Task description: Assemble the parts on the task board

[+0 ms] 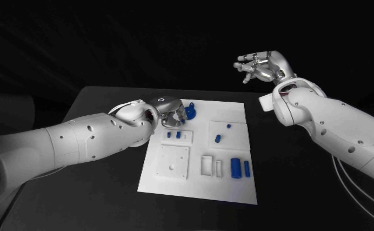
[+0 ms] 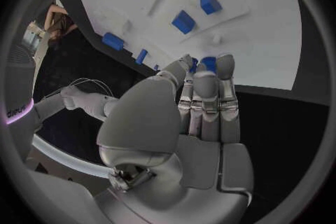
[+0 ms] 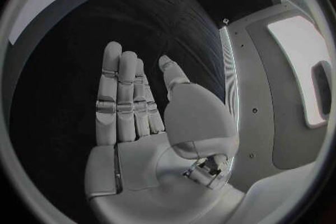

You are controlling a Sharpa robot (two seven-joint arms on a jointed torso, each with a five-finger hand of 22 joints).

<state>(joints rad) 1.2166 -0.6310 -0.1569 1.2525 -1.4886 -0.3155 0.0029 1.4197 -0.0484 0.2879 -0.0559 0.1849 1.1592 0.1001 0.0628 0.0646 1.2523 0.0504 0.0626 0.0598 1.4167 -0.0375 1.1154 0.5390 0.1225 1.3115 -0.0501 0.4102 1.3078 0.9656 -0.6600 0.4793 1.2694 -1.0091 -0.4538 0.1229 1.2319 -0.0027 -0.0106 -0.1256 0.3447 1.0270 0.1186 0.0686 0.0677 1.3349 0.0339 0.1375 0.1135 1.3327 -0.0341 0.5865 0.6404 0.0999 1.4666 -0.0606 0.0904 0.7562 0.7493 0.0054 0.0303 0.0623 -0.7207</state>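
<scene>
Upper-left board [image 1: 234, 187]: we log our left hand [image 1: 173, 113] pinching a blue part [image 1: 190, 111], seemingly for seating; right hand [image 1: 264, 66] spread, idle, upper right.

a robotics lab: a black table [image 1: 93, 187] in a dark room, bearing a white task board [image 1: 234, 187] with small blue parts [image 1: 235, 166].

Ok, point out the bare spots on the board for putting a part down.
Free on the task board: its near strip below the square plate, and the far right corner beyond the recessed tile. Crowded: the far left corner under the left hand, and around the blue cylinders.
</scene>
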